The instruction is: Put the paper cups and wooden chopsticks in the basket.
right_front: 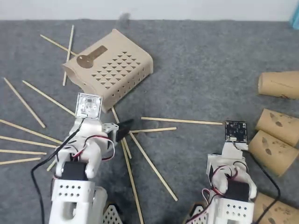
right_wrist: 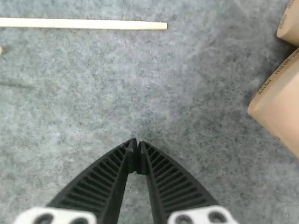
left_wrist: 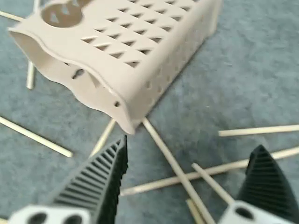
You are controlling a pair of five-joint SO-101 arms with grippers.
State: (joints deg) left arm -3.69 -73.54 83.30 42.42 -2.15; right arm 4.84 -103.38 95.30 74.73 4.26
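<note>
Brown paper cups carry dark print (illegible).

Basket far left on the table, chopsticks scattered around it, paper cups along the right edge.

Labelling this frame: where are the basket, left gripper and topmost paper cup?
basket (right_front: 112,70), high view, its perforated wall.
left gripper (left_wrist: 191,144), left wrist view, midway between its open fingertips.
topmost paper cup (right_front: 280,84), high view, its side wall.
</note>
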